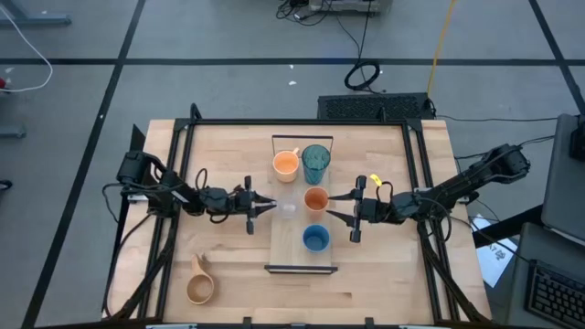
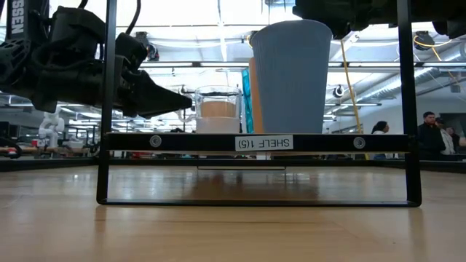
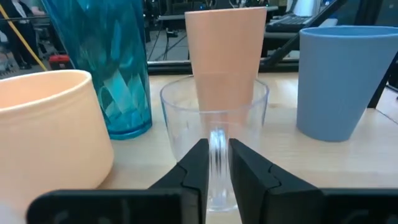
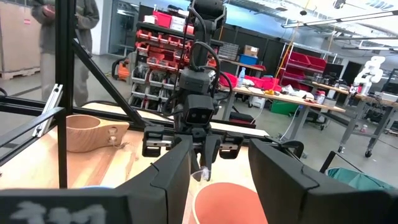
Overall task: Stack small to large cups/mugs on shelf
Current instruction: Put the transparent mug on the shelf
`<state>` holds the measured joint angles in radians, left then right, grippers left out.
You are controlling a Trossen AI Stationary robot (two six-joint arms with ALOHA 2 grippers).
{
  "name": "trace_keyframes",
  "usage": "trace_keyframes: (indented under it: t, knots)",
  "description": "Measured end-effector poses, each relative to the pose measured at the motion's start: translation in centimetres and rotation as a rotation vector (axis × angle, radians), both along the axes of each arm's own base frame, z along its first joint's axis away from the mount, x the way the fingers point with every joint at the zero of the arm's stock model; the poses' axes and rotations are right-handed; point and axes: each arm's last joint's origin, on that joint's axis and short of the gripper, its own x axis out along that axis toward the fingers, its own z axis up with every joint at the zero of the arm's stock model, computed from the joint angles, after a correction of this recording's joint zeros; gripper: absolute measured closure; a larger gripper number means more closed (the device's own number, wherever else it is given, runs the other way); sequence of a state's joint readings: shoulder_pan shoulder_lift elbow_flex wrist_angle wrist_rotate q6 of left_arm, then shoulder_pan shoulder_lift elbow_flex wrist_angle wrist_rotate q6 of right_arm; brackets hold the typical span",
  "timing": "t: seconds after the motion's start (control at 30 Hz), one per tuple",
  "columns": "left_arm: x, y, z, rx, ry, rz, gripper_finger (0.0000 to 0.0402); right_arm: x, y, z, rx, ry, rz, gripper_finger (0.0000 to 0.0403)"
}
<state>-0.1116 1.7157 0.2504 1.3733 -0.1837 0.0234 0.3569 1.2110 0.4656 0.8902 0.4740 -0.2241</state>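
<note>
Clear cup (image 3: 214, 134) sits on the shelf (image 1: 279, 249), at about 9 o'clock from the small orange cup (image 1: 315, 199). My left gripper (image 1: 267, 206) comes at it from the 9 o'clock side, fingers narrow, the handle of the cup between the tips. Whether they pinch the handle or stand just off it, I cannot tell.

Other cups: orange handled mug (image 1: 286, 164) and teal tumbler (image 1: 316, 163) sit side by side at the 12 o'clock end of the shelf, blue cup (image 1: 315, 239) toward the 6 o'clock end. Wooden mug (image 1: 200, 286) sits on the bench (image 1: 384, 274), off the shelf at roughly 7 o'clock.

Step in hand, my read: seating the clear cup in its slot. To do it well:
- make sure the base is flat on the board before I let go
- open evenly so neither finger drags the handle sideways
- back out straight toward 9 o'clock, level, no lift
- watch the orange mug just beside my line of retreat

Pose: left arm stretched low and near level across the bench, wrist in line with the forearm. Right gripper (image 1: 340, 208) hovers at 3 o'clock of the small orange cup, fingers apart with nothing between them, arm mirrored but higher.
</note>
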Motion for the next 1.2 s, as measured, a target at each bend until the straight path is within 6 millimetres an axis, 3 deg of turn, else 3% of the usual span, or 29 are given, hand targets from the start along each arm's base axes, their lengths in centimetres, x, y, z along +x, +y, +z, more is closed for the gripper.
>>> trace_keyframes:
  t: [0.9, 1.2]
  knots:
    - [0.0, -0.1, 0.0, -0.006, 0.003, 0.029, 0.0335, 0.0, 0.0, 0.0, 0.003, -0.003, 0.0, 0.0251]
    - [-0.1, -0.9, 0.2, 0.02, -0.018, 0.001, 0.0384, 0.0, 0.0, 0.0, 0.03, -0.006, 0.002, 0.0251]
